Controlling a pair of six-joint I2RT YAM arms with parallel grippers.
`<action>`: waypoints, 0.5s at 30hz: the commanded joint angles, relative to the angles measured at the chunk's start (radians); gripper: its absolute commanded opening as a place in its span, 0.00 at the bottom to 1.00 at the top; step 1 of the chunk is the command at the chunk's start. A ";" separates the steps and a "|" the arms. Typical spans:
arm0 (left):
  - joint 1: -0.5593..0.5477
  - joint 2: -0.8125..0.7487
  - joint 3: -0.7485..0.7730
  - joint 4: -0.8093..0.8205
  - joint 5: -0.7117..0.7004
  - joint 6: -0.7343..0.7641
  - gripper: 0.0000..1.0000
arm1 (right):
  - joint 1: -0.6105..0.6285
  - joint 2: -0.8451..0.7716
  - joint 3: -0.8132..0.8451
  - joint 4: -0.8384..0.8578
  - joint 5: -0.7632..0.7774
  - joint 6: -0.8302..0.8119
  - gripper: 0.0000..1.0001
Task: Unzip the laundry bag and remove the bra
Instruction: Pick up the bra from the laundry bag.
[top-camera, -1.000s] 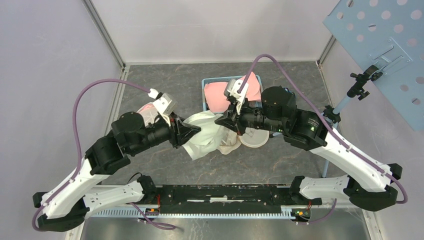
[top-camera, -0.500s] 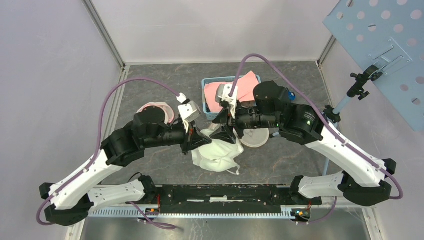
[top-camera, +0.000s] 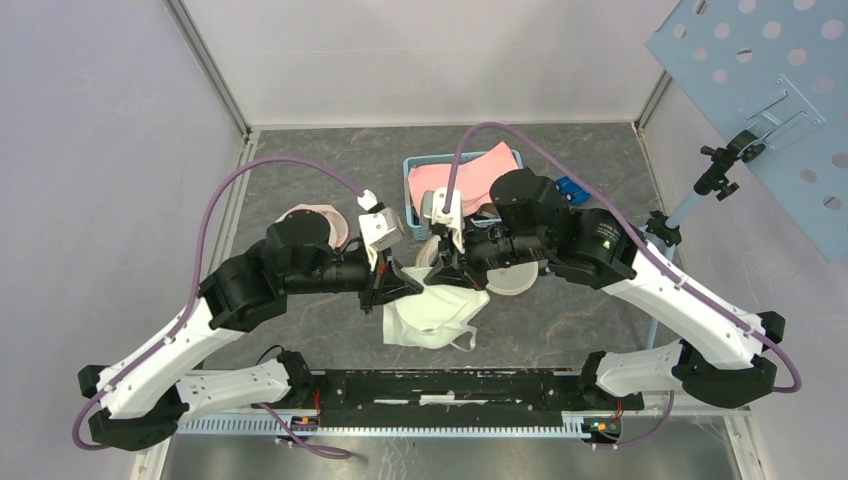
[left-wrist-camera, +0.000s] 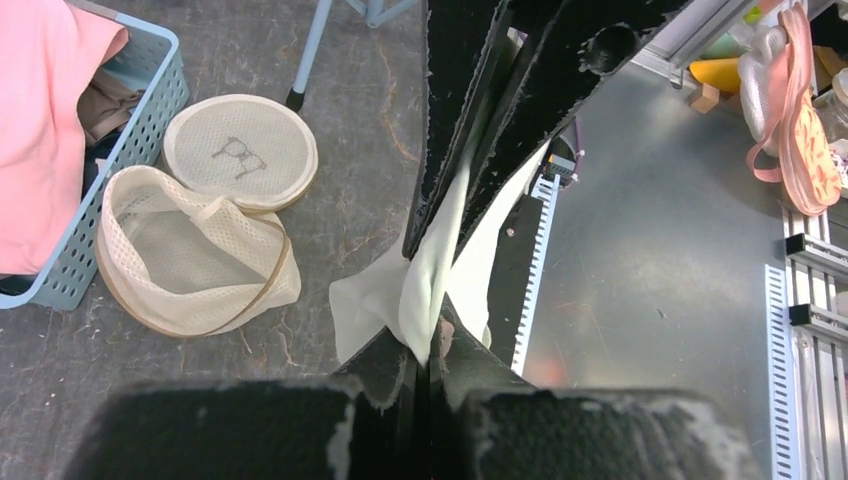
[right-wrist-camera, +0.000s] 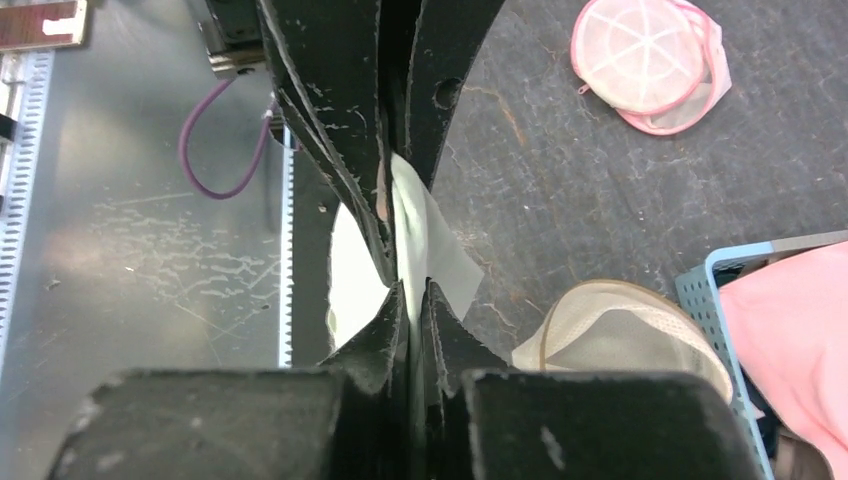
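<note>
White bra (top-camera: 432, 316) hangs over the grey bench (top-camera: 330, 165). Left gripper (top-camera: 398, 285) and right gripper (top-camera: 445, 275) are both clamped narrowly on its upper edge.

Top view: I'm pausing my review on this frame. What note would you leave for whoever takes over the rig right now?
Left gripper: shut on the bra.
Right gripper: shut on the same bra, tips close to the left's.
Bra: white, hanging between the two grippers.
Bag: beige mesh, lying open beside the basket.
Done: the bag looks unzipped and the bra is out of it.
Left: probably just set the bra down and let go.
</note>
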 joint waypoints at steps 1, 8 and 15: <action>0.002 0.011 0.051 0.023 -0.001 0.059 0.12 | 0.004 -0.011 -0.012 -0.018 0.037 -0.008 0.00; 0.050 -0.056 -0.080 0.135 -0.326 -0.125 0.89 | -0.004 -0.027 0.049 0.056 0.343 0.082 0.00; 0.176 -0.201 -0.282 0.328 -0.413 -0.329 0.96 | -0.011 -0.012 0.148 0.136 0.497 0.163 0.00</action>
